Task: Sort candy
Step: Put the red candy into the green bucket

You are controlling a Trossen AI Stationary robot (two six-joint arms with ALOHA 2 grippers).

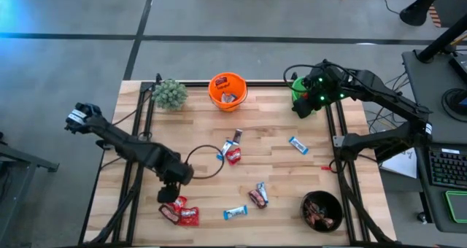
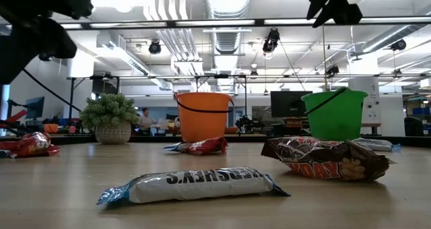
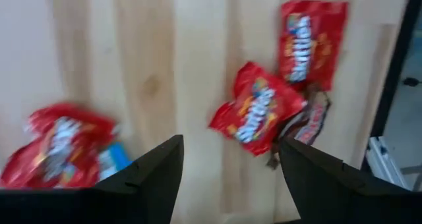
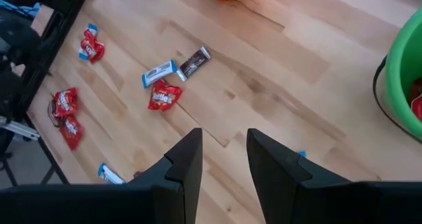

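Note:
Candy lies scattered on the wooden table (image 1: 277, 168). Two red packets (image 1: 180, 214) lie near the front left, with a dark brown bar (image 3: 310, 122) under them. My left gripper (image 1: 169, 195) hovers open just above them, pointing down; its fingers (image 3: 231, 151) stand beside the nearer red packet (image 3: 258, 110) without touching it. Another red packet (image 3: 59, 145) lies off to the side. My right gripper (image 1: 303, 106) hangs open and high beside the green bucket (image 1: 300, 87) at the back right, with nothing between its fingers (image 4: 224, 155).
An orange bucket (image 1: 228, 90) holding some candy stands at the back middle, a small green plant (image 1: 169, 93) at the back left, and a black bowl (image 1: 322, 210) with brown bars at the front right. Loose candy lies mid-table (image 1: 232, 152), (image 1: 298, 144), (image 1: 257, 195), (image 1: 235, 213).

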